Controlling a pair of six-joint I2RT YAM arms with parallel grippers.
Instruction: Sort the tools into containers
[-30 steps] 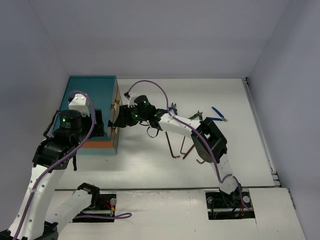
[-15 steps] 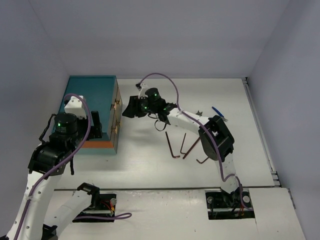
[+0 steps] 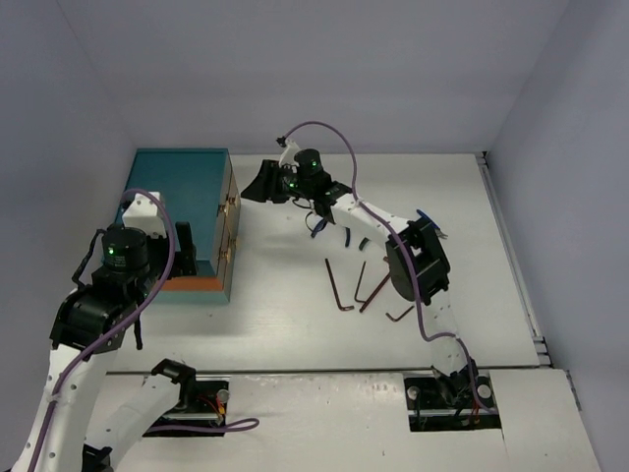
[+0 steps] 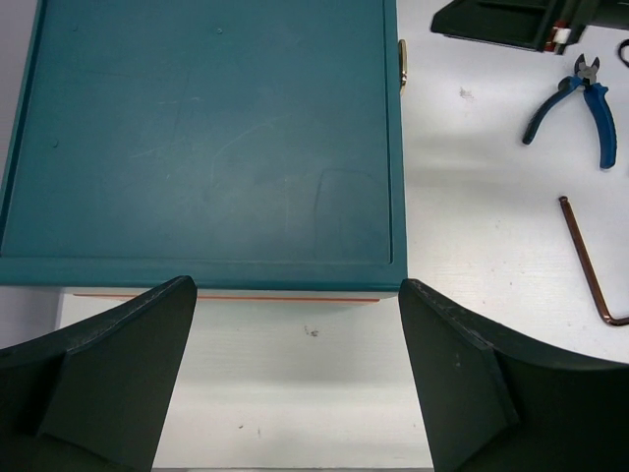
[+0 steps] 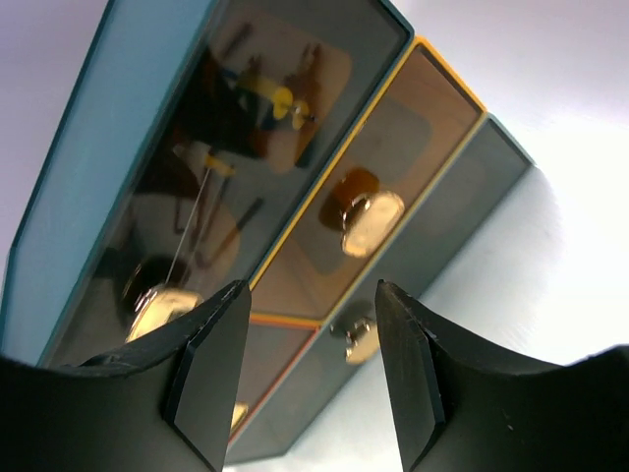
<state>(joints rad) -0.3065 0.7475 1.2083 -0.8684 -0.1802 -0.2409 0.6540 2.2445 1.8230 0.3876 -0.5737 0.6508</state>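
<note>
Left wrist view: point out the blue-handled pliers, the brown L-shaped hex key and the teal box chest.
blue-handled pliers (image 4: 602, 123), left wrist view, right-hand handle.
brown L-shaped hex key (image 4: 586, 261), left wrist view, long shaft.
teal box chest (image 4: 197, 128), left wrist view, top panel.

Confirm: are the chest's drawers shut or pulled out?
Shut: the right wrist view shows the drawers flush in the chest; from above, none juts past its top.
</note>
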